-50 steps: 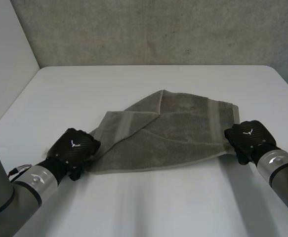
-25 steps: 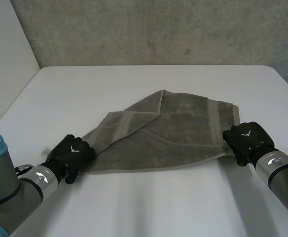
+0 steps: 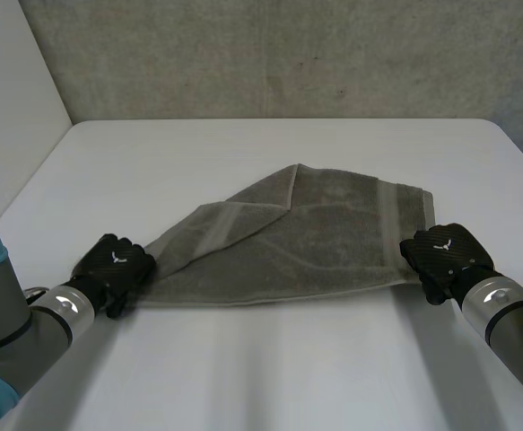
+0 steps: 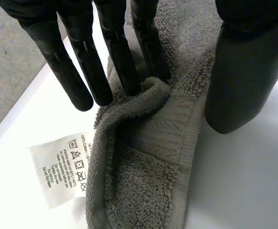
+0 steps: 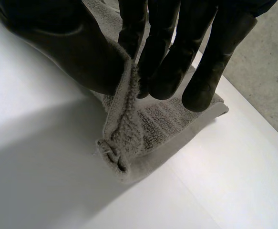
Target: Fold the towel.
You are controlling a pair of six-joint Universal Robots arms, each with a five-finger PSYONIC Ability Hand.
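Note:
A grey-brown towel (image 3: 306, 242) lies partly folded across the white table (image 3: 270, 368), one flap turned over its middle. My left hand (image 3: 113, 263) is at the towel's left corner. In the left wrist view its fingers (image 4: 115, 62) are straight, tips down on the towel (image 4: 143, 181), with the thumb (image 4: 239, 81) set apart on the hem. A ridge of cloth bunches at one fingertip. My right hand (image 3: 442, 254) is at the right edge. In the right wrist view its thumb (image 5: 81, 52) and fingers (image 5: 167, 62) pinch the lifted towel edge (image 5: 124, 119).
A white care label (image 4: 62, 164) sticks out from the corner beyond my left fingertips, close to the table's left edge, with the grey wall (image 4: 10, 57) past the table. A concrete wall (image 3: 288, 54) stands behind the table.
My left hand has slid left, and the towel's left corner has stretched out with it. My right hand has edged slightly left, still holding its edge.

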